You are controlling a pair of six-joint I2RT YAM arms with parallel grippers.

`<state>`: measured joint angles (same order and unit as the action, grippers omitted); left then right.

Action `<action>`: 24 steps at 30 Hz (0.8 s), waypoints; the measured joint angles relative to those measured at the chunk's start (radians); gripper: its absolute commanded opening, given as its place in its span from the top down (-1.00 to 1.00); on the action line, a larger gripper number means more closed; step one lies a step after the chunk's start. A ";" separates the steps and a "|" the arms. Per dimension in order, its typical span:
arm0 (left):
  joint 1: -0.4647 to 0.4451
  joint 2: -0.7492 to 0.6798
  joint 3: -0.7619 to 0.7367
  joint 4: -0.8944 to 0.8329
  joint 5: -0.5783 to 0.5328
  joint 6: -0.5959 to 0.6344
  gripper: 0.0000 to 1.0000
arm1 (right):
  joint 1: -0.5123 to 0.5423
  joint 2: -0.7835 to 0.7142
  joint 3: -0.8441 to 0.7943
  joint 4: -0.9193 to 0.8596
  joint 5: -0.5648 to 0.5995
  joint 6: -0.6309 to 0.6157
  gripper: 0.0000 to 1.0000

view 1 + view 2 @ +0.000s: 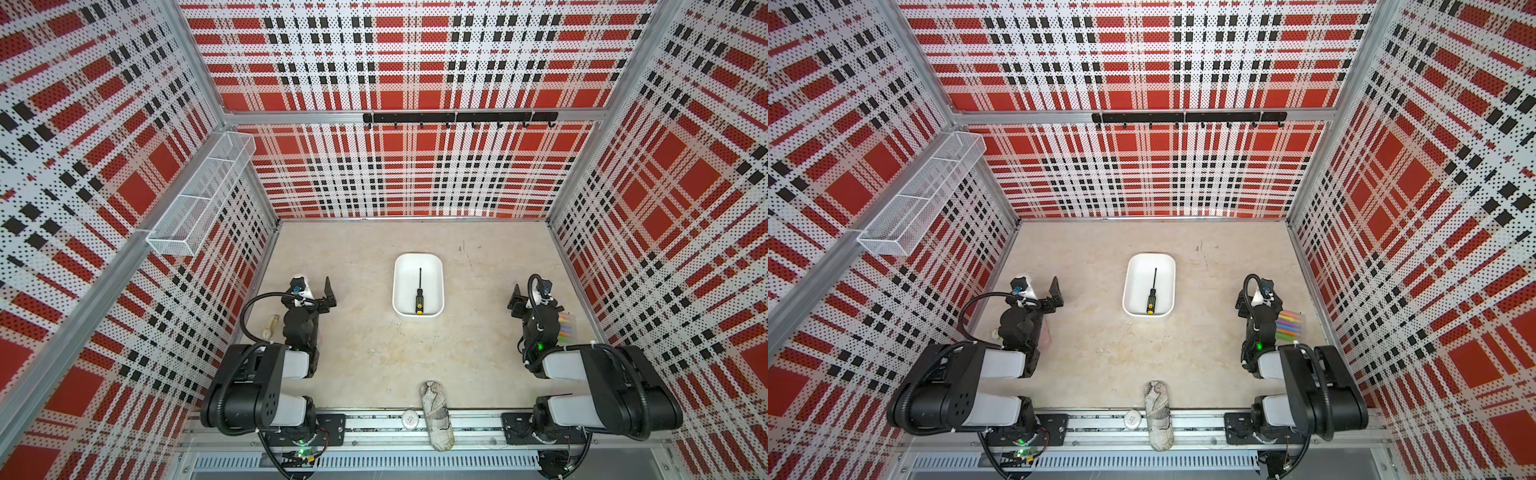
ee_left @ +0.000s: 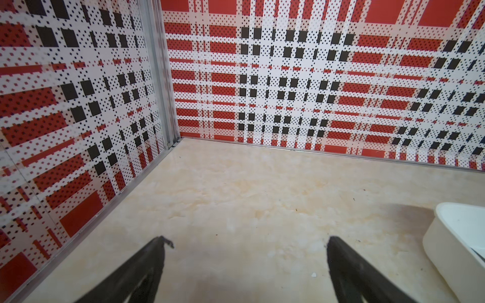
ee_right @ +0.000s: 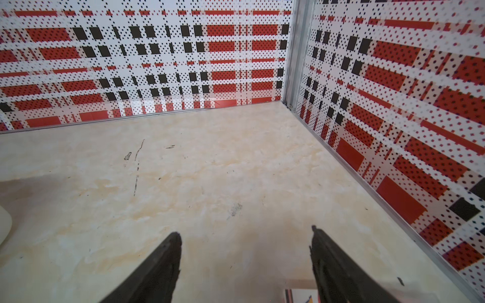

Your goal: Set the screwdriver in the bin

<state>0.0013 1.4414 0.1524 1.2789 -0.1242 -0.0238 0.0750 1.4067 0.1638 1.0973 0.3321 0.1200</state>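
Observation:
In both top views the screwdriver [image 1: 419, 293] [image 1: 1152, 291], with a black handle and yellow end cap, lies lengthwise inside the white bin [image 1: 405, 286] [image 1: 1138, 286] at mid-table. Its shaft points to the back wall. My left gripper [image 1: 322, 296] [image 2: 248, 240] hovers open and empty to the left of the bin; the bin's corner [image 2: 456, 236] shows at the edge of the left wrist view. My right gripper [image 1: 517, 297] [image 3: 245, 230] stands open and empty to the right of the bin, over bare table. Neither gripper touches the bin.
A pack of coloured pens [image 1: 567, 328] lies beside the right arm near the right wall. A patterned pouch [image 1: 436, 415] and a small white disc [image 1: 410, 417] sit at the front edge. A cream object [image 1: 272, 324] lies by the left arm. A wire-mesh basket [image 1: 199, 195] hangs on the left wall.

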 measured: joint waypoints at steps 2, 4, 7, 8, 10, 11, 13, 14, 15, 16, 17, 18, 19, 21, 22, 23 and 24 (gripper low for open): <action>0.009 0.042 -0.012 0.064 0.008 -0.001 -0.96 | 0.000 0.057 0.004 0.072 -0.009 -0.006 -0.59; 0.016 0.092 -0.014 0.125 0.014 -0.005 -0.96 | -0.001 0.112 0.006 0.126 -0.017 -0.011 -0.60; 0.026 0.127 -0.013 0.148 0.021 -0.009 -0.96 | -0.002 0.163 0.029 0.129 -0.032 -0.020 -0.60; 0.031 0.129 -0.008 0.148 0.024 -0.013 -0.96 | -0.002 0.164 0.045 0.111 -0.036 -0.022 -0.61; 0.033 0.129 0.019 0.134 0.026 -0.017 -0.96 | -0.003 0.164 0.085 0.096 -0.042 -0.024 -0.63; 0.032 0.129 0.031 0.130 0.025 -0.017 -0.96 | -0.003 0.164 0.100 0.094 -0.045 -0.024 -0.66; 0.031 0.129 0.049 0.127 0.026 -0.017 -0.96 | -0.004 0.164 0.117 0.093 -0.050 -0.026 -0.75; 0.031 0.129 0.052 0.126 0.026 -0.017 -0.96 | -0.005 0.164 0.118 0.092 -0.052 -0.026 -0.79; 0.031 0.129 0.052 0.126 0.026 -0.017 -0.96 | -0.006 0.164 0.118 0.087 -0.053 -0.026 -0.83; 0.031 0.129 0.052 0.124 0.025 -0.017 -0.96 | -0.006 0.164 0.118 0.080 -0.055 -0.024 -0.89; 0.031 0.129 0.052 0.121 0.024 -0.017 -0.96 | -0.007 0.164 0.118 0.076 -0.056 -0.027 -0.95; 0.031 0.129 0.052 0.119 0.022 -0.017 -0.96 | -0.008 0.164 0.118 0.072 -0.058 -0.026 -1.00; 0.030 0.129 0.052 0.117 0.019 -0.017 -0.96 | -0.008 0.164 0.118 0.071 -0.059 -0.027 -1.00; 0.029 0.129 0.052 0.116 0.016 -0.017 -0.96 | -0.008 0.164 0.118 0.069 -0.060 -0.029 -1.00; 0.027 0.129 0.052 0.116 0.014 -0.017 -0.96 | -0.008 0.164 0.118 0.069 -0.060 -0.029 -1.00; 0.026 0.129 0.052 0.115 0.012 -0.017 -0.96 | -0.008 0.164 0.118 0.069 -0.060 -0.029 -1.00; 0.026 0.129 0.052 0.114 0.011 -0.017 -0.96 | -0.008 0.164 0.118 0.069 -0.060 -0.029 -1.00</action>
<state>0.0269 1.5707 0.2043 1.3933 -0.1127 -0.0406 0.0666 1.5711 0.2817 1.1667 0.2726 0.0910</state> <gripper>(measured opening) 0.980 0.999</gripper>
